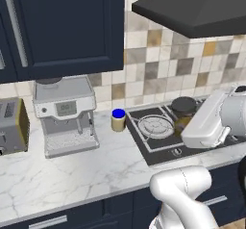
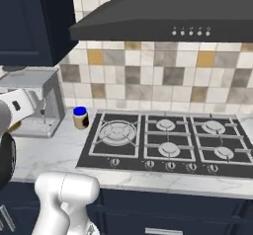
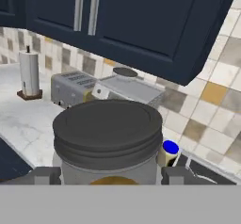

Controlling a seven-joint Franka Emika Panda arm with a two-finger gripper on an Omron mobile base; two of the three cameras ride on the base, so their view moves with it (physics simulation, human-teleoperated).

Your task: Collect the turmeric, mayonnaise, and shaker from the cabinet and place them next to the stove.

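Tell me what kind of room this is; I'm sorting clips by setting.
A home kitchen, rendered rather than real. A black gas stove sits in a marble counter under a range hood, with an espresso machine and a toaster below a navy wall cabinet.

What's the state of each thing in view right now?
turmeric: held between the fingers, lid on, above the stove's left side
gripper: shut on the turmeric
mayonnaise: upright on the counter left of the stove, blue lid on
cabinet: doors closed
stove: burners unlit
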